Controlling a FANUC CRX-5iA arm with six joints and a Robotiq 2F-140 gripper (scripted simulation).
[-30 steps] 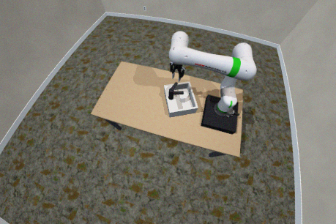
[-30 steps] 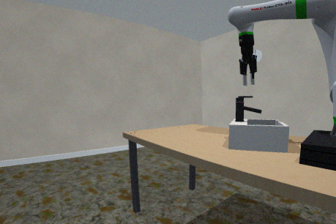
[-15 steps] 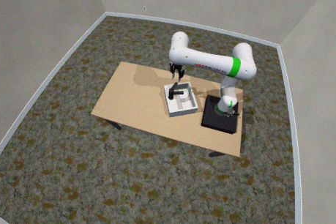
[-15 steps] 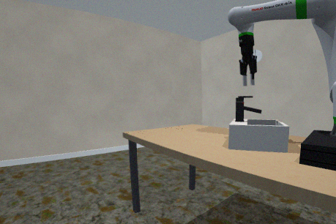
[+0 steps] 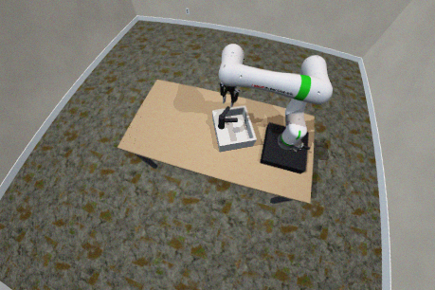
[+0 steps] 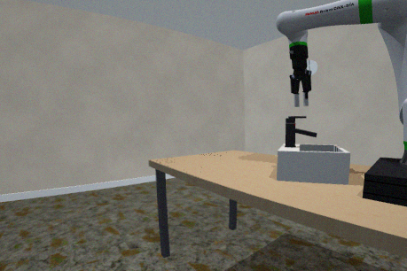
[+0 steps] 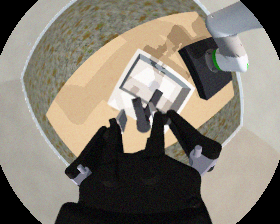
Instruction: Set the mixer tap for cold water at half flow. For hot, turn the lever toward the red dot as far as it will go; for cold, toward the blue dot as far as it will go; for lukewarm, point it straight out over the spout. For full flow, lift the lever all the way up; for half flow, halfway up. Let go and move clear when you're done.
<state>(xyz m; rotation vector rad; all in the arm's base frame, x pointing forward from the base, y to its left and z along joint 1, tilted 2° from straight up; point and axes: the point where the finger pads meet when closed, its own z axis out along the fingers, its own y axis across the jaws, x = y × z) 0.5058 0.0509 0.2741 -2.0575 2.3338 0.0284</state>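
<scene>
A black mixer tap [image 5: 221,121] [image 6: 290,133] stands at the back-left rim of a white sink [image 5: 237,143] [image 6: 312,166] [image 7: 184,94] on the wooden table [image 5: 175,128] [image 6: 235,170]. Its lever [image 6: 296,118] lies flat on top, swung well to one side of the spout [image 6: 307,132]. My gripper [image 5: 228,99] [image 6: 301,103] [image 7: 137,111] hangs straight above the tap, fingers pointing down, a short gap clear of the lever. The fingers stand partly apart with nothing between them. The red and blue dots are too small to see.
The arm's black base block [image 5: 284,154] [image 6: 390,179] sits on the table just right of the sink. Walls enclose a carpeted floor all round.
</scene>
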